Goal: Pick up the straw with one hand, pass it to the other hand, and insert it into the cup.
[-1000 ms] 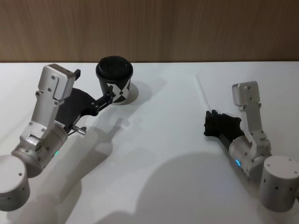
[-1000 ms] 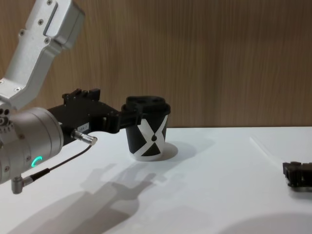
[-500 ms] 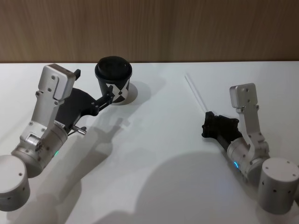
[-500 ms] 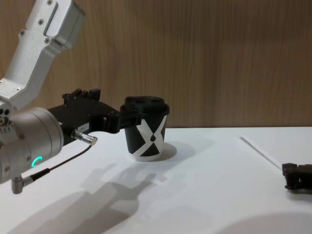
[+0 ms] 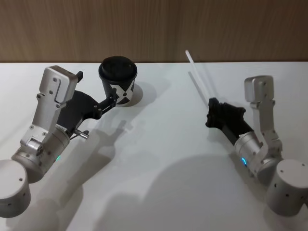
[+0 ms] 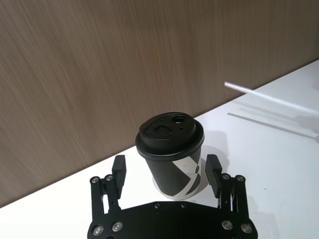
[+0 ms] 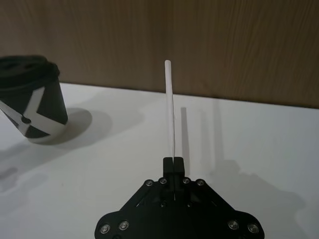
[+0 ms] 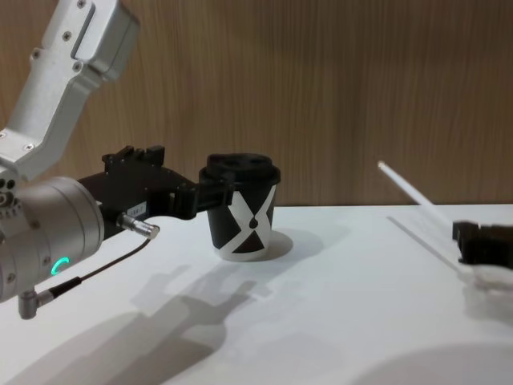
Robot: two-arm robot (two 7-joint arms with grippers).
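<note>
Now lifted off table: straw clamped in right gripper (left gripper spread astride cup); not yet in cup

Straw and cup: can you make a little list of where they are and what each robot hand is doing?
Straw: white, held at one end, slanting up off the table
Cup: black, lid on, standing on the table
Right gripper: shut on the straw
Left gripper: open, fingers either side of the cup
Straw in cup: not yet
</note>
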